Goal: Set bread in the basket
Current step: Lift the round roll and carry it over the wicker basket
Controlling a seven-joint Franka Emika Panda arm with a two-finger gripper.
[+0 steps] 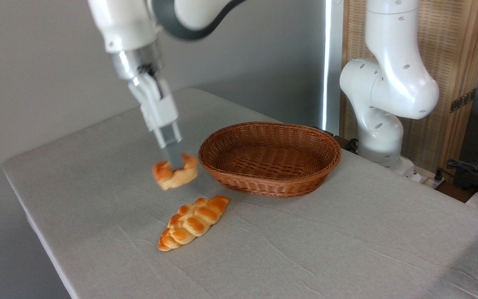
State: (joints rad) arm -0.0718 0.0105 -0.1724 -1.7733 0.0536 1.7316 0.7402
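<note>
The claw [175, 166], closed on the bun [175, 173], holds it clear of the desk [347, 249] just left of the empty basket [269, 158]; the pickup looks done, the drop remains.

It looked like a lab: a robot arm base [382, 137] stood well right of the tool [175, 164], beside loose cables [469, 170], over a cloth-covered tabletop [305, 241].

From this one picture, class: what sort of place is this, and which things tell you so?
Probably a robot lab set-up, not a kitchen: a white robot arm is mounted by a cloth-covered table, loose cables lie beside it, and its pincer grips a bun near a wicker basket.
</note>
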